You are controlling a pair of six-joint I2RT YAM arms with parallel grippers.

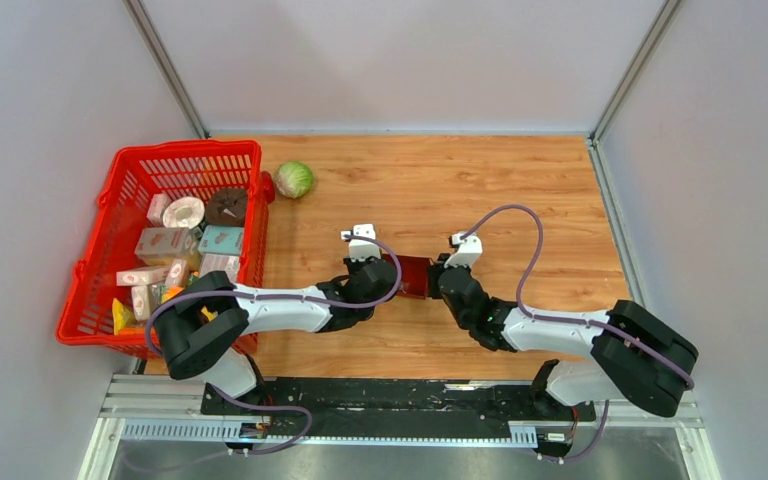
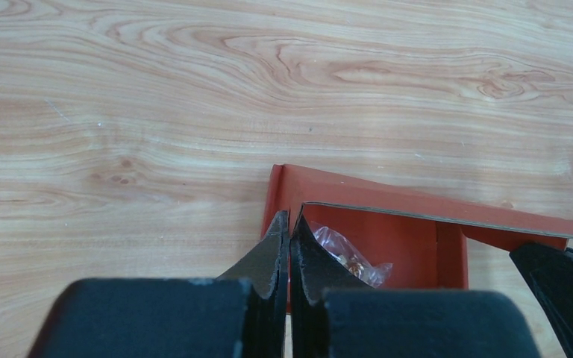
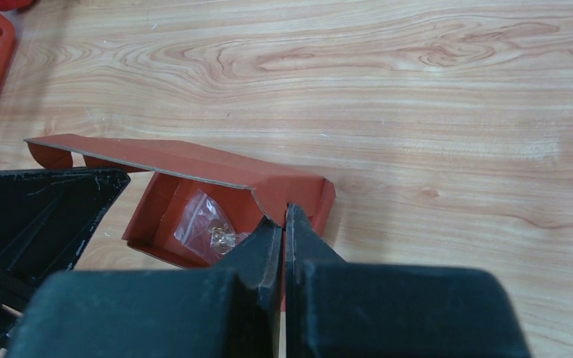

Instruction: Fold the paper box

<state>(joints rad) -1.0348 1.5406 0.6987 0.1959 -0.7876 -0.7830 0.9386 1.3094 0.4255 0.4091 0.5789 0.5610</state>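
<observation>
Evidently each hand's fingers are pressed together on thin cardboard: the left gripper point(image 2: 289, 233) nips the left lid tab and the right gripper point(image 3: 283, 230) the right lid tab of the paper box point(image 1: 415, 275), which sits on the table point(image 1: 520, 190) between them. The box looks light and easily creased, so the lid tabs near their folds seem the safest hold. Its long axis runs left to right, and the lid flap point(image 3: 164, 160) on the far side leans over a clear packet point(image 3: 207, 224) inside.

We see bright, even light from above on pale wood-grain tabletop point(image 1: 480, 190) — shadows soft and short, tucked beneath white-and-black robot arms point(image 1: 280, 308). Overhead view sharp throughout. Wrist views: left gripper's black fingers point(image 2: 268, 261) and right gripper's black fingers point(image 3: 257, 257) near lens, slightly soft; dark red thin cardboard box point(image 3: 194, 160) crisp — clear plastic packet point(image 3: 209, 224) inside glints faintly.
</observation>
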